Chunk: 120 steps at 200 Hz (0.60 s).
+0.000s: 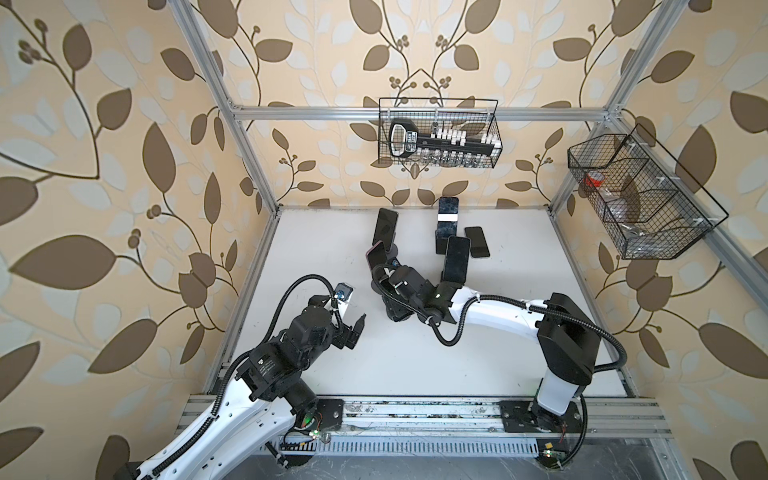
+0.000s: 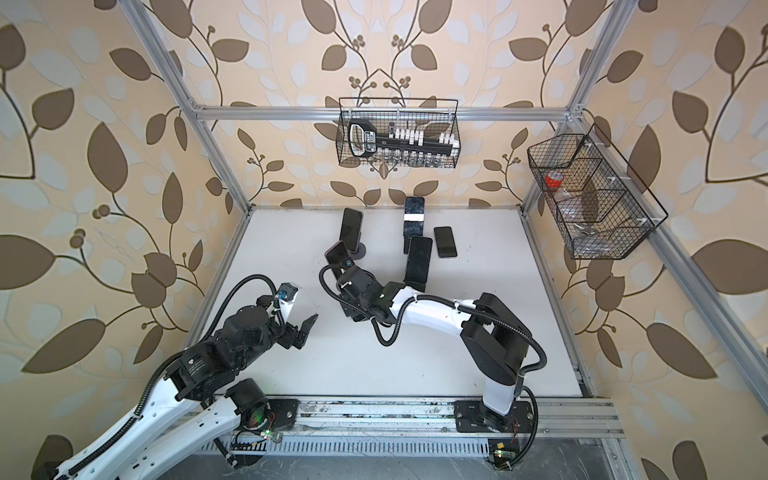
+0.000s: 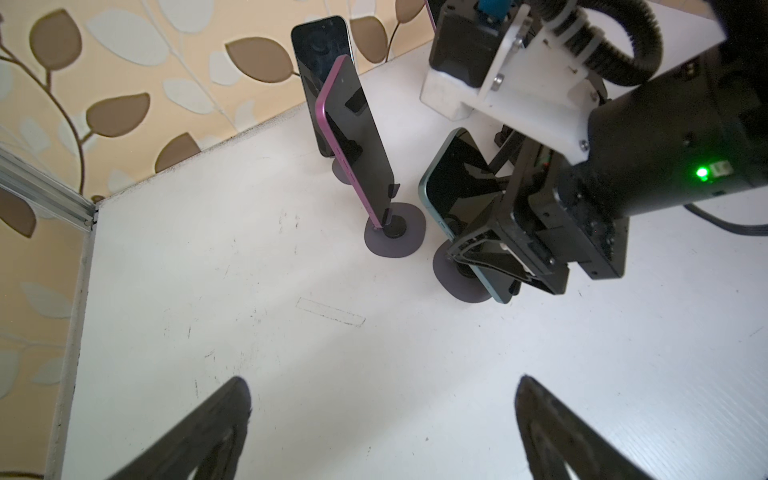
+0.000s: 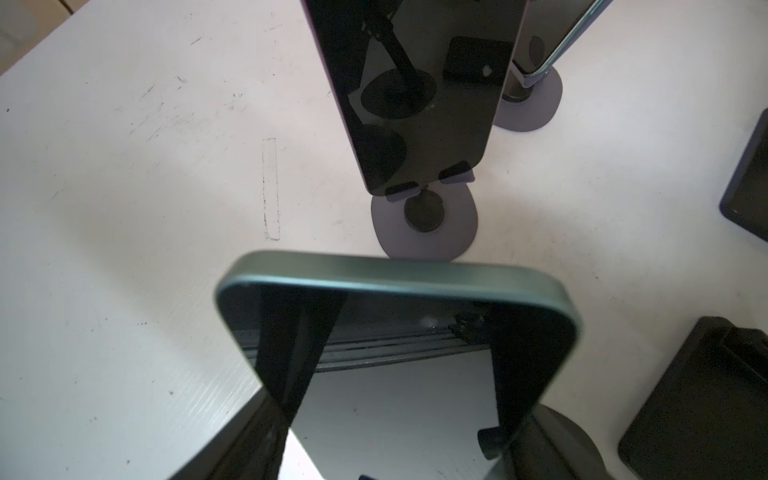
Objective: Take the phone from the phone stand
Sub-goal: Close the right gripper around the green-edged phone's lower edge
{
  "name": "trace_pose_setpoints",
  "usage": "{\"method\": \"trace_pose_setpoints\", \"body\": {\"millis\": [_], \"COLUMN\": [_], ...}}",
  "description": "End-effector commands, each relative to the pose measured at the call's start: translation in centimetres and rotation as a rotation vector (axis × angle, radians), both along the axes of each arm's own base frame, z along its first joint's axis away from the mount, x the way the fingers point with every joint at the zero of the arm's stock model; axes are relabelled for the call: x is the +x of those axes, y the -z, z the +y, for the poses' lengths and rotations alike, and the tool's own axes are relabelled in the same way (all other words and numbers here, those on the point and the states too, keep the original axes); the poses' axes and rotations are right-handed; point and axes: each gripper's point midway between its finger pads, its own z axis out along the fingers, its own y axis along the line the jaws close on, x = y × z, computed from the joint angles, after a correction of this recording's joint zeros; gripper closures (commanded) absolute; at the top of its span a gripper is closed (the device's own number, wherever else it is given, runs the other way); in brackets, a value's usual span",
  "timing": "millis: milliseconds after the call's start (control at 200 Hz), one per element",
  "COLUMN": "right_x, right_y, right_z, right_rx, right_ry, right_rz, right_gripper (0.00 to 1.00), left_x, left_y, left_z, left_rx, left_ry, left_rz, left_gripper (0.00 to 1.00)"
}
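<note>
1. Both top views: left gripper (image 1: 354, 330) spread open above bare table (image 1: 415, 365) near 8 o'clock; right arm (image 1: 490, 309) stretched from 5 o'clock toward centre, ending beside purple phone (image 1: 375, 258) at 11 o'clock.
2. Left wrist view: right gripper (image 3: 498, 272) closing around lower end of teal phone (image 3: 455, 183), directly over phone stand (image 3: 444, 270) base; contact with cradle not discernible.
3. Right wrist view: teal phone (image 4: 395, 353) spanning jaws, side edges not yet pinched.

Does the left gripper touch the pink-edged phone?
Apart. In the left wrist view, bare table lies between the left gripper and the pink-edged phone.
</note>
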Motion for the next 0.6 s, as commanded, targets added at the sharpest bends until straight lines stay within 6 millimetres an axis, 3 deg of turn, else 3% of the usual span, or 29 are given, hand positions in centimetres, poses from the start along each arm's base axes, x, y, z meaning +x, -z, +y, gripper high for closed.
{"method": "trace_pose_setpoints", "body": {"millis": [0,595], "right_x": [0.2,0.2], "right_y": [-2.3,-5.3], "right_z": [0.0,0.1], "right_rx": [0.047,0.119], "right_ry": [0.003,-0.004], "right_rz": [-0.050,-0.101], "right_gripper": [0.26,0.28], "left_x": [0.1,0.2], "left_y": [-0.6,-0.5], "left_z": [0.2,0.1], "left_rx": [0.002,0.008], "left_ry": [0.000,0.001], "left_rz": [-0.014,-0.006], "left_gripper": [0.01,0.01]}}
